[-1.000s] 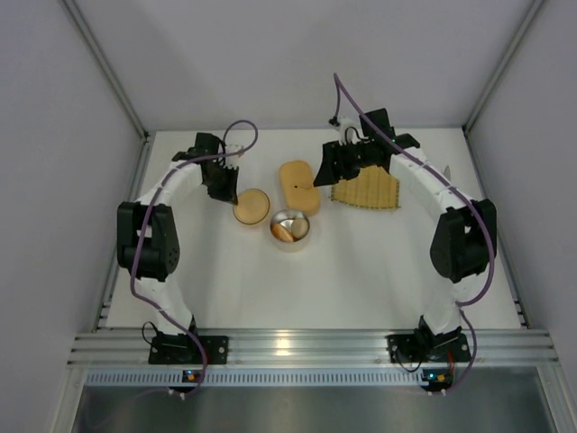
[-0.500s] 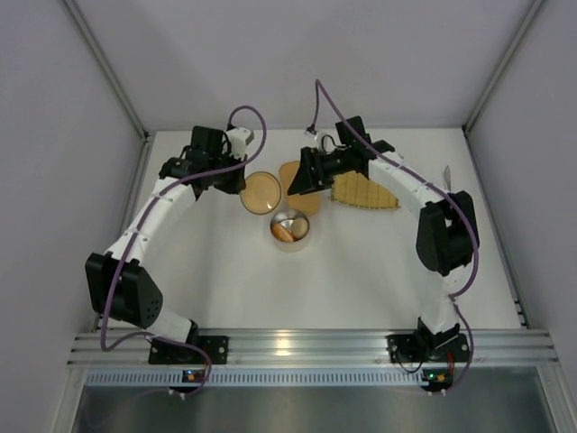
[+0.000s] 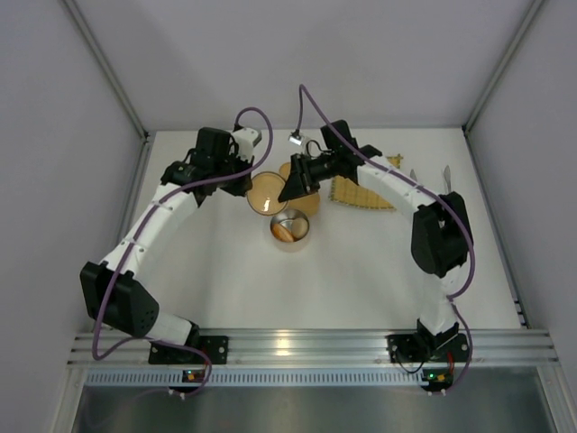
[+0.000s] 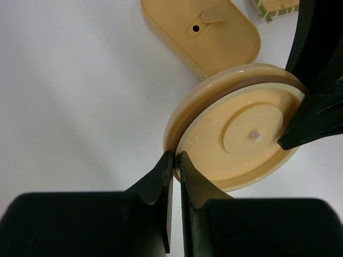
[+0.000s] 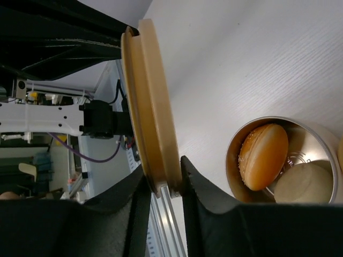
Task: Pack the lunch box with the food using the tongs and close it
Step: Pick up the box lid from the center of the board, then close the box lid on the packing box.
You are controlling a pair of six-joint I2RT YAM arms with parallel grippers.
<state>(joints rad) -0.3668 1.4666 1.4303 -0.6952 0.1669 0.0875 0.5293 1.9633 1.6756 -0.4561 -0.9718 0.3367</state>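
A round tan lid (image 3: 268,193) is held on edge above the table, just behind the round steel lunch box (image 3: 290,227). My left gripper (image 4: 176,155) is shut on its left rim. From the opposite side my right gripper (image 5: 163,184) is shut on the rim too, its jaws pressed on both faces of the lid (image 5: 150,107). In the lunch box (image 5: 321,140) lies food: an orange seeded piece (image 5: 262,155) and a pale cream ball (image 5: 303,182). Slim silvery tongs (image 3: 446,172) lie far right by the table edge.
An oval tan container (image 4: 203,32) lies behind the lid, partly under my right gripper (image 3: 290,188). A yellow woven mat (image 3: 362,192) lies to its right. White walls and metal posts bound the table on three sides.
My left arm carried the round lid right and tipped it up off the table. My right arm swung left from the mat and its jaws closed on the lid's rim.
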